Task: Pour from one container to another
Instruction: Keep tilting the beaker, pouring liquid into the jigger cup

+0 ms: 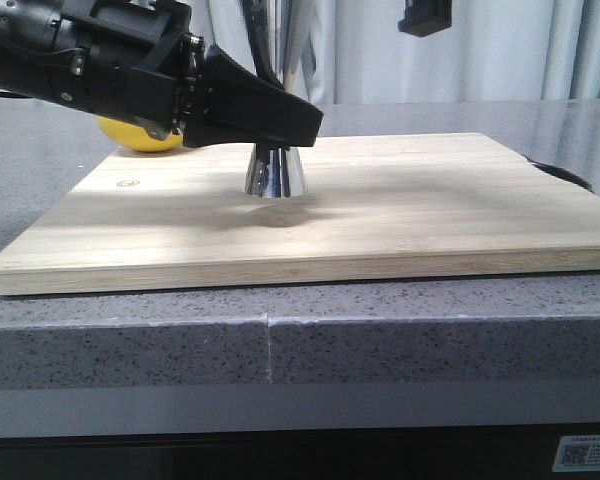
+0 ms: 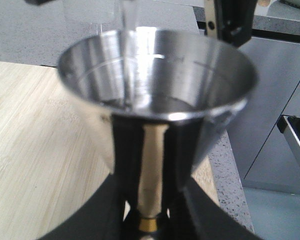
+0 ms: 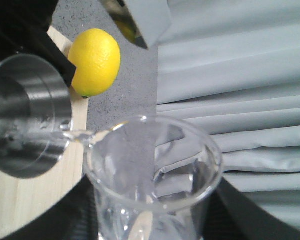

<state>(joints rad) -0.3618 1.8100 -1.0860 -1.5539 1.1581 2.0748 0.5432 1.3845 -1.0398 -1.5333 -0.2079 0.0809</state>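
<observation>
Jigger hangs just above wooden board over grey counter, left pincer clamping it, curtains behind.

A grey speckled stone counter fills the foreground, with a seam running down its front edge. A pale wooden cutting board lies flat on it, reaching almost to the counter's front edge. Behind the counter's far edge hang pale grey pleated curtains. Soft light falls from above, casting faint shadows on the board. Below the counter sits what may be a grey cabinet front.
</observation>
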